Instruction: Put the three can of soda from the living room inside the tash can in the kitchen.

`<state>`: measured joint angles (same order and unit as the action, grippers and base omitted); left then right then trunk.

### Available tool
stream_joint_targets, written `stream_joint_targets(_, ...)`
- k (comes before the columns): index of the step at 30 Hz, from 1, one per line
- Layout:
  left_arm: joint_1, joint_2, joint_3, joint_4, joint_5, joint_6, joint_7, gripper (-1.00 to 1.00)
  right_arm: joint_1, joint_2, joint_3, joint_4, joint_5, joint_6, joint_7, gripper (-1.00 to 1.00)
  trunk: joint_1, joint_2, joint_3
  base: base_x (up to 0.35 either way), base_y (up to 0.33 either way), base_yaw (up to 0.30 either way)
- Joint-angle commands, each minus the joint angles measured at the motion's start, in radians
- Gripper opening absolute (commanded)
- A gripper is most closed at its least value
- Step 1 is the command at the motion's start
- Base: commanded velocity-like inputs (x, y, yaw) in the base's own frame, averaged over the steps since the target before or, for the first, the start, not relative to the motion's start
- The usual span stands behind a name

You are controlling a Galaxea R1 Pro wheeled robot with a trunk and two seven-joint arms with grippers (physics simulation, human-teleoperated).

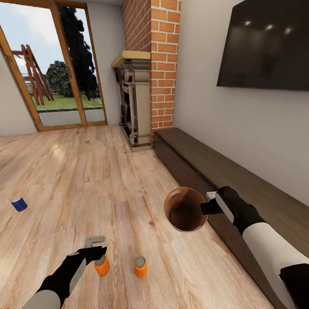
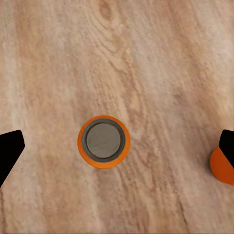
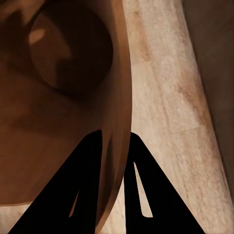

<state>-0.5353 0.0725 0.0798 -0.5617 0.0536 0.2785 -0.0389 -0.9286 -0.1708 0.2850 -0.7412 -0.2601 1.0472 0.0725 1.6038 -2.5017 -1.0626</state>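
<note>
The left gripper [image 2: 117,146] hangs with its black fingers [image 2: 9,148] wide open and empty right above the small orange soda can with a grey metal top [image 2: 104,141], which stands upright on the wood floor [image 1: 128,189], while the right gripper [image 3: 114,146] pinches the rim of the round copper-brown trash can [image 1: 185,209].

The left gripper [image 1: 98,248] covers the top of one orange can [image 1: 102,266]. Beside it, the second orange can [image 2: 223,165] is cut by the wrist picture's edge. The TV [image 1: 266,43] is cropped.
</note>
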Motion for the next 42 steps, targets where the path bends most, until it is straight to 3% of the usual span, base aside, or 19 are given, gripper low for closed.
stream_joint_targets(1, 0.000, 0.000, 0.000, -0.001, 0.000, 0.000, -0.002, 1.00, 0.000, 0.000, -0.001, 0.000, -0.017, 0.000, 0.004, -1.00, 0.000, 0.000, -0.001, 0.043, 0.000, 0.000)
stream_joint_targets(22, 0.002, 0.000, 0.000, -0.006, 0.002, -0.001, 0.001, 1.00, 0.000, 0.002, 0.000, 0.000, -0.018, 0.000, -0.022, -1.00, 0.000, 0.000, -0.033, 0.050, 0.016, 0.000)
stream_joint_targets(38, 0.002, 0.000, 0.000, -0.006, 0.002, -0.001, 0.003, 1.00, 0.001, 0.004, 0.000, 0.000, -0.019, 0.000, -0.022, -1.00, 0.007, -0.004, -0.119, 0.000, 0.000, 0.000)
stream_joint_targets(42, 0.002, 0.000, 0.000, -0.007, 0.002, -0.001, 0.002, 1.00, 0.001, 0.004, 0.000, 0.000, -0.019, 0.000, -0.022, -1.00, 0.007, -0.004, -0.125, 0.000, 0.000, 0.000)
